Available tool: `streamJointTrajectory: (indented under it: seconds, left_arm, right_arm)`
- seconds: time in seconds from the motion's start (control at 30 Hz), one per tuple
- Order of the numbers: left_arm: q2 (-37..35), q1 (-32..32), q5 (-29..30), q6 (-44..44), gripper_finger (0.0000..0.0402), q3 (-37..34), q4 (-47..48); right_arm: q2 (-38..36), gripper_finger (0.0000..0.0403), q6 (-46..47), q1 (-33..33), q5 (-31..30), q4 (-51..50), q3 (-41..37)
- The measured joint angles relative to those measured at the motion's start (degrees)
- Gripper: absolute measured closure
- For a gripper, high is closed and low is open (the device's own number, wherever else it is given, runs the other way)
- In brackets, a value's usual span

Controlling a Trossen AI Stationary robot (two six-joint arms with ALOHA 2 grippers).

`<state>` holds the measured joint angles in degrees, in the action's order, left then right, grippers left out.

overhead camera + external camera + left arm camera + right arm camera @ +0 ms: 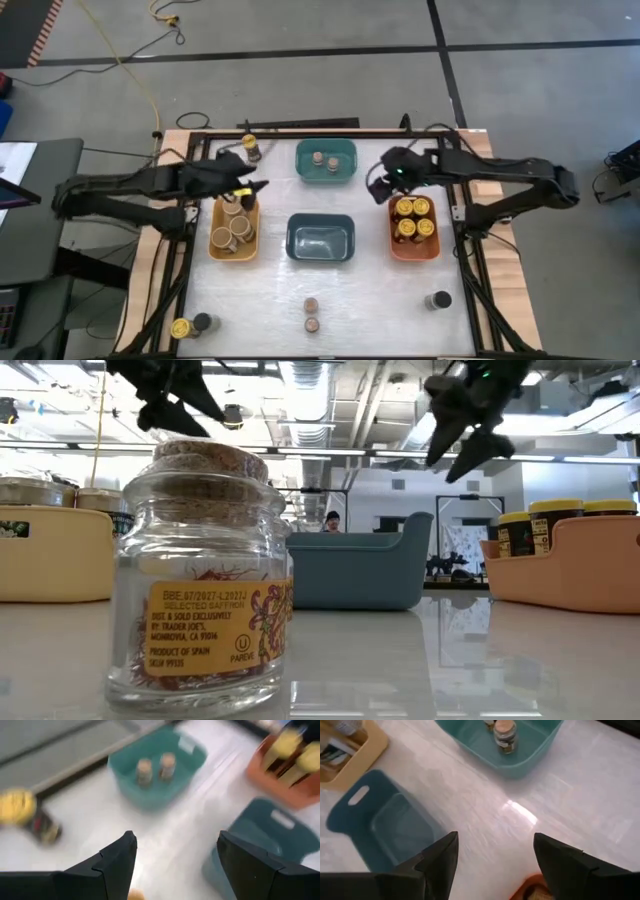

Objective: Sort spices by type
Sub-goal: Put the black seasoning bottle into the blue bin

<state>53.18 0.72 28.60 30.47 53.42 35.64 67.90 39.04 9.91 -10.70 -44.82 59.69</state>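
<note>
Item, unsorted yellow-lidded jar [250,147]: standing upright at the bench's far edge, just beyond my left gripper [256,189], jaws released and empty above the yellow bin [215,243]; right gripper [378,190], likewise released, sits well apart by the orange bin [413,250].

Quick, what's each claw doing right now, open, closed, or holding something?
Left claw: open, holding nothing, above the yellow bin.
Right claw: open, holding nothing, by the orange bin.
</note>
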Motion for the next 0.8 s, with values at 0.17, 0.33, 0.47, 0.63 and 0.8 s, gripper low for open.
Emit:
streamJointTrajectory:
  seconds: [0.17, 0.33, 0.47, 0.63, 0.8]
  left_arm:
    - [10.1, -8.9, 1.9, 19.8, 0.0136, 11.3, 19.4]
    - [17.6, -18.4, -1.4, 33.1, 0.0136, 21.5, 35.3]
    - [20.5, -25.5, -7.7, 39.8, 0.0136, 25.7, 40.3]
    - [21.1, -33.1, -12.2, 49.4, 0.0136, 25.0, 39.8]
    - [21.1, -37.2, -13.5, 57.0, 0.0136, 24.2, 39.0]
  right_arm:
    - [-3.9, 0.0117, 0.0, -1.8, 0.0, -0.3, -2.1]
    - [-5.2, 0.0117, -1.8, -3.0, -0.1, -2.3, -2.9]
    - [-5.3, 0.0117, -3.5, -3.6, -0.1, -3.2, -2.9]
    - [-4.9, 0.0117, -4.1, -3.6, -0.1, -2.7, -2.9]
    - [-4.8, 0.0117, -5.0, -3.6, -0.1, -2.6, -2.9]
